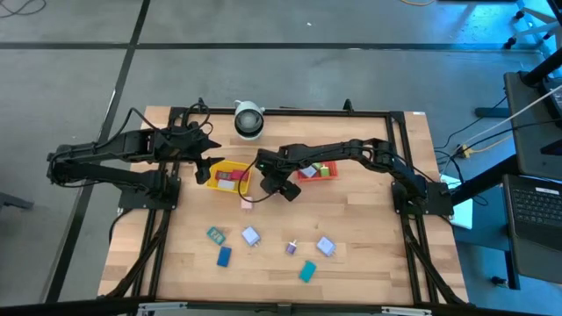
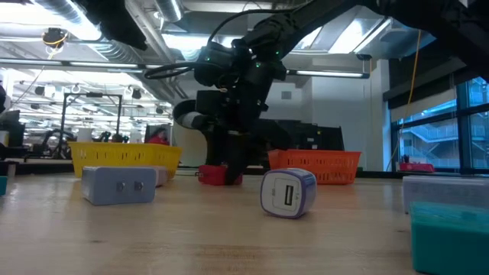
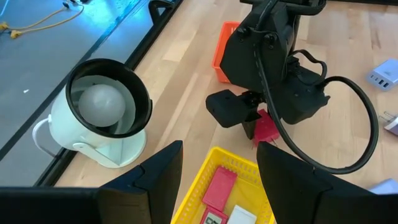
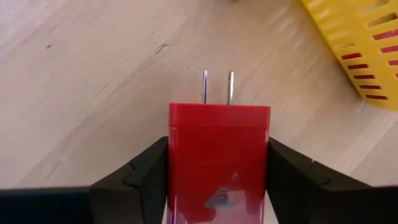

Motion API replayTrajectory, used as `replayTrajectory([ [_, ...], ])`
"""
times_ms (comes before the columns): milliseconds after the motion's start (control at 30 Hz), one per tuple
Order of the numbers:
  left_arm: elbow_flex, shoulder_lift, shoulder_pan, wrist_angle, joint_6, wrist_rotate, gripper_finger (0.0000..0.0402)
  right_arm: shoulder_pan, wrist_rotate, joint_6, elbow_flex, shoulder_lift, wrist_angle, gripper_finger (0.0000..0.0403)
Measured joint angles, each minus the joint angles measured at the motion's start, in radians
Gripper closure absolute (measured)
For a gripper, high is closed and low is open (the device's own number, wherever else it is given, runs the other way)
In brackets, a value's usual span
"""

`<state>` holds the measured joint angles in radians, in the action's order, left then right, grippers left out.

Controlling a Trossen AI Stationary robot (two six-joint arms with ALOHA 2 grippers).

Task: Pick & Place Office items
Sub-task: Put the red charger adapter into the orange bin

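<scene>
Two fingers of the right gripper (image 4: pixel 217 168) clamp a red charger block (image 4: pixel 219 155) (prongs pointing outward) low over the table (image 1: pixel 369 254), just beside the yellow tray (image 1: pixel 230 165). Over that tray the left gripper (image 3: pixel 217 165) hangs open, holding nothing.

Two trays (image 1: pixel 230 167) sit side by side behind the scattered office items (image 1: pixel 250 236).

White lamp (image 1: pixel 248 120) at table's (image 1: pixel 369 272) far edge; laptop (image 1: pixel 536 211) on a separate desk to the right.
</scene>
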<state>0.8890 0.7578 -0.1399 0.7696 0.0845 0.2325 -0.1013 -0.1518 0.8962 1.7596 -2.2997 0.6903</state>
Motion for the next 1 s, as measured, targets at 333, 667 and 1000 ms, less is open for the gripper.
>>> replayTrajectory([
  [333,0.000,0.000,0.000,0.000,0.000,-0.008,0.0200,0.000,0.011,-0.042,0.000,0.001,0.002,0.0193],
  [667,0.000,-0.019,0.000,-0.018,-0.053,-0.011,0.0200,-0.058,-0.193,-0.208,0.135,0.002,0.124,0.0193],
  [1000,0.000,-0.185,0.000,-0.060,-0.026,0.001,0.0200,-0.146,-0.464,-0.293,0.316,0.046,0.188,0.0193],
])
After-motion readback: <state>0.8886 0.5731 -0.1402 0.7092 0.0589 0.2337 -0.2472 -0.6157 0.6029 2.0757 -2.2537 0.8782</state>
